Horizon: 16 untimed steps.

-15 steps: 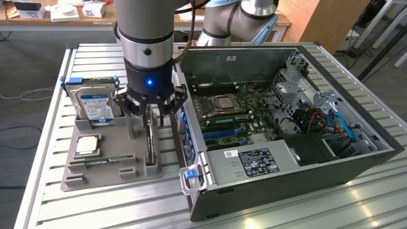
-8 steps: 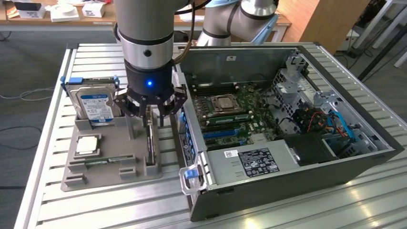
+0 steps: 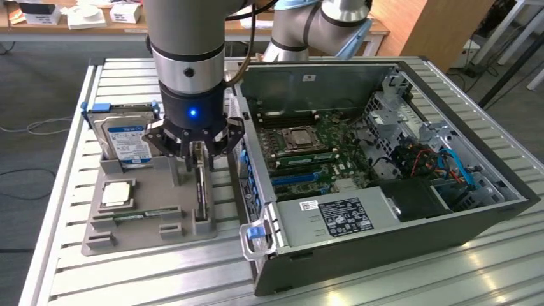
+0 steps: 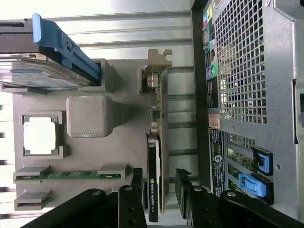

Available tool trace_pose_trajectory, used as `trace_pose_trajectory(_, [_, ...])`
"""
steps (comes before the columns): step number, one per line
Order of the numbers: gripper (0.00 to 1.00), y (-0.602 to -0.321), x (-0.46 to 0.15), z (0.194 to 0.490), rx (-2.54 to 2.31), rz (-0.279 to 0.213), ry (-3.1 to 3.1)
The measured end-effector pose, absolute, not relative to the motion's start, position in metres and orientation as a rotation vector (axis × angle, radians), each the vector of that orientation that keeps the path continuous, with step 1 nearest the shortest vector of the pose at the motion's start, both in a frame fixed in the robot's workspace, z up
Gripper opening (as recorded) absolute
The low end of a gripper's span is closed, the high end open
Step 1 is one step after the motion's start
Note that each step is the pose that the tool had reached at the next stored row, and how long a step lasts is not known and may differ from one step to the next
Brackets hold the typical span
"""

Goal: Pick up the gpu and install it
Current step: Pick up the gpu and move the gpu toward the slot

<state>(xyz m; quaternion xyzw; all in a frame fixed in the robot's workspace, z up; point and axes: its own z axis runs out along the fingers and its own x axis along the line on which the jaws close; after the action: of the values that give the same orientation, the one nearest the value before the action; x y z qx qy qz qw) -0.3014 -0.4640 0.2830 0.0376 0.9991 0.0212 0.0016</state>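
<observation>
Over the grey holder [image 3: 109, 245]: I am hanging my arm straight down with the wrist vertical, pointing the gripper [image 3: 198, 162] at the desk [image 3: 127, 280].
Gripper: I am holding it open, straddling the gpu [image 3: 202, 197] and clamping nothing.
Fingers [image 4: 137, 190]: they are sitting one on each side of the card, and the wrist view is showing a thin gap on both sides.
Gpu: it is standing on its long edge in a slot of the holder, along the side nearest the computer case [image 3: 442, 210].
Card faces: the black cover is facing the hard drive [image 3: 127, 137] side, and the bare board edge is facing the case.
Far end of card: the metal bracket [image 4: 154, 66] is rising there, past my fingertips.
Case side: the case wall is running just beside the holder's edge, leaving me only a narrow strip of slatted desk.
Holder side: a grey block [image 4: 88, 116] is standing near the card, with bare holder floor lying between them.
Hard drive: it is standing upright in its blue-handled cradle, near my gripper's linkage but apart from it.
Low parts: the processor chip [image 3: 116, 193] is lying flat and the memory stick [image 3: 136, 217] is standing on its long edge, both well below my wrist.
Case top: the case is lying open, with its board facing up.
</observation>
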Motion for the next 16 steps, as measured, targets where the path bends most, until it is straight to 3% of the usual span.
trace_pose_trajectory(16, [0.42,-0.4718,-0.3014,0.2764,0.118,0.066,3.136])
